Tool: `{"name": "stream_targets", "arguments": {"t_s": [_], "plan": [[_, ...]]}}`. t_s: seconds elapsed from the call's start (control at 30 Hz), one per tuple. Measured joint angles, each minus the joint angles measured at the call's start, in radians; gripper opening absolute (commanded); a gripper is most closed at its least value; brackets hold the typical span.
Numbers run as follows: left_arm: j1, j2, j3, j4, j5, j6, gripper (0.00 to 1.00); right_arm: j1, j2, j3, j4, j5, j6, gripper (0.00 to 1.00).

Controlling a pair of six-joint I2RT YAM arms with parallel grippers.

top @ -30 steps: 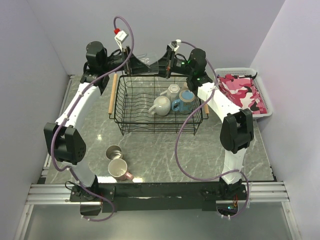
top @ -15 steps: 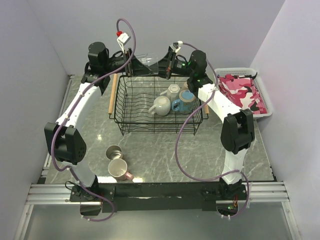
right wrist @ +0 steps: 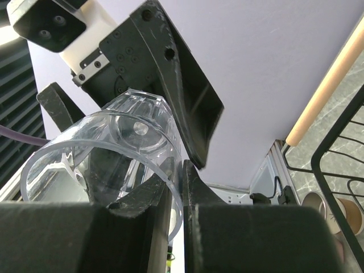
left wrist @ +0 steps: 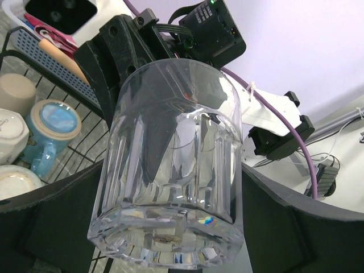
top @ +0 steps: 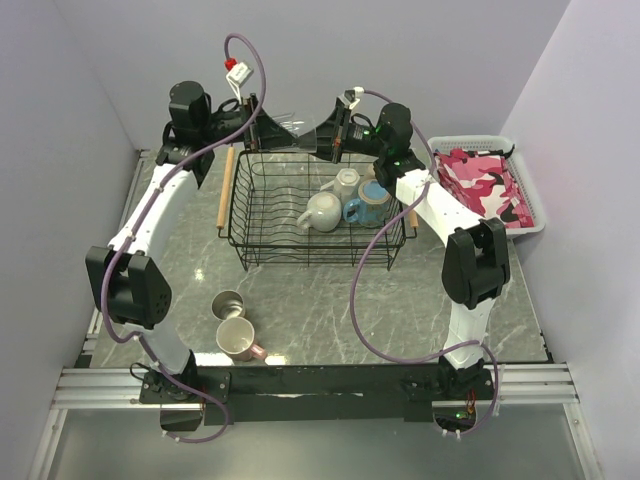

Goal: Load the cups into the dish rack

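Dish rack (top: 227,190) sits at the worktop's (top: 330,300) far edge, centred, with the blue mug (top: 370,205) inside. Above its far rim the left end effector (top: 268,128) flanks the clear glass's (left wrist: 170,165) base, contact not discernible. The right end effector (right wrist: 177,182) is pinching its rim. Pink mug (top: 237,338) and steel cup (top: 228,303) stand near the near-left corner.

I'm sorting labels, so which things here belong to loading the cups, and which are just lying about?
Job: clear glass, dish rack, white mugs, blue mug, tan cup, steel cup, pink mug.
Lying about: white basket, pink camouflage cloth.
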Motion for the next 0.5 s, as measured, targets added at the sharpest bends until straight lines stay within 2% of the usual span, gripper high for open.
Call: {"name": "stream_targets", "arguments": {"t_s": [0.13,0.2,0.23,0.27,0.33,0.37,0.5], "plan": [[0.007,0.000,0.012,-0.002,-0.001,0.008,0.85,0.000,0.000,-0.001,-0.001,-0.001,0.000,0.00],[0.008,0.000,0.012,0.001,0.000,0.005,0.79,0.000,0.000,-0.001,-0.001,-0.001,0.001,0.00],[0.008,0.000,0.012,0.005,0.000,0.003,0.73,-0.001,0.000,-0.001,-0.001,0.000,0.001,0.00],[0.008,0.000,0.013,0.010,-0.001,0.003,0.60,-0.002,0.000,0.000,-0.001,0.000,0.002,0.00],[0.008,0.000,0.012,0.015,0.001,0.000,0.49,-0.002,0.000,0.000,0.000,0.000,0.005,0.00],[0.008,0.000,0.012,0.017,0.005,-0.005,0.38,-0.003,0.000,0.000,0.002,-0.003,0.005,0.00],[0.009,0.000,0.012,0.021,0.012,-0.009,0.15,-0.003,0.000,0.000,0.007,-0.008,0.013,0.00]]}}
